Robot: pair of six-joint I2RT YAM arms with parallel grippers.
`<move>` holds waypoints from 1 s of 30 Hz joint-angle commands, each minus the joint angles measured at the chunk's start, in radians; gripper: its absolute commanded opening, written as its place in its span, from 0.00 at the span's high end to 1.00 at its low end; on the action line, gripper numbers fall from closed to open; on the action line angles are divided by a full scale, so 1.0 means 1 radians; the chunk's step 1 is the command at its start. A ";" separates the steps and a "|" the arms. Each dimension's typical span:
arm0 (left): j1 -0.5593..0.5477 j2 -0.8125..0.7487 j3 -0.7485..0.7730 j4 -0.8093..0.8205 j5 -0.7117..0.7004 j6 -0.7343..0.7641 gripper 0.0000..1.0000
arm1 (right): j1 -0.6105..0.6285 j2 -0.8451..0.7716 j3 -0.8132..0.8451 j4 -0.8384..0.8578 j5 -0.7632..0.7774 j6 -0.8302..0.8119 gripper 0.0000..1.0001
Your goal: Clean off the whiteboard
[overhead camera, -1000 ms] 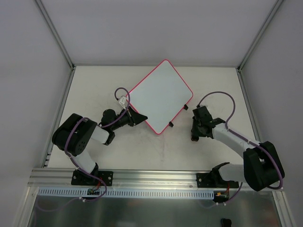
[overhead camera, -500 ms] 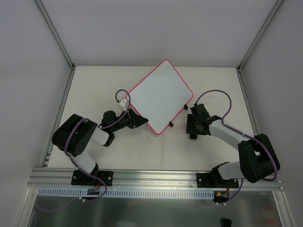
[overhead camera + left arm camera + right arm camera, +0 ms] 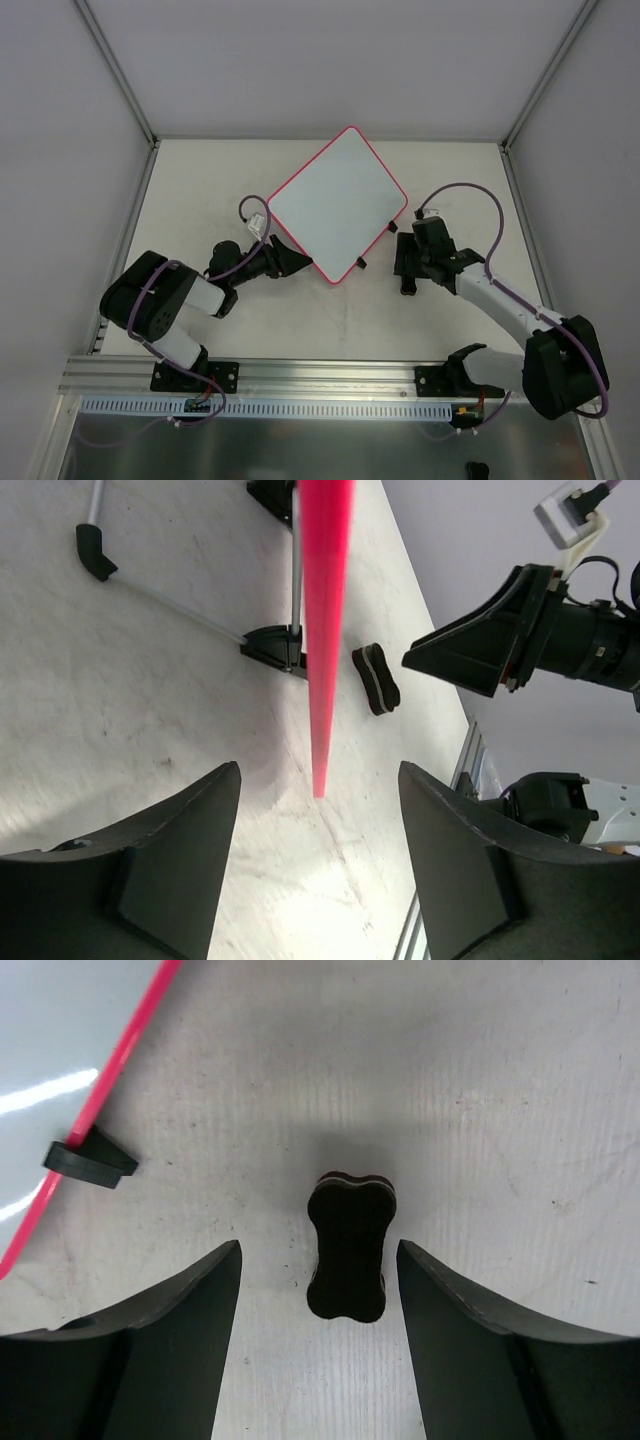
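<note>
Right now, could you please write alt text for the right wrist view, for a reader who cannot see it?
A small black, bone-shaped eraser lies on the pale table, centred between the two dark fingers of the open right gripper and touching neither. At upper left, the pink-framed edge of the whiteboard and one black clip enter the picture.

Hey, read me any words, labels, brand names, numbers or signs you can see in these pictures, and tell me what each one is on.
None can be read.
whiteboard: face looks blank, no writing or logo shows.
eraser: plain dark surface, no label.
white plug on the left arm's cable: too small to tell whether it bears any print.
</note>
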 commanded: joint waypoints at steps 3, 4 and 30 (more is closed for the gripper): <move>-0.005 -0.137 -0.082 0.382 0.004 0.036 0.29 | 0.000 -0.146 -0.013 0.002 -0.018 -0.070 0.29; -0.005 -0.154 -0.096 0.382 0.007 0.042 0.26 | 0.000 -0.166 -0.022 0.004 -0.019 -0.078 0.27; -0.007 -1.378 0.065 -1.497 -0.468 0.401 0.01 | 0.000 -0.741 -0.255 0.022 0.024 -0.095 0.06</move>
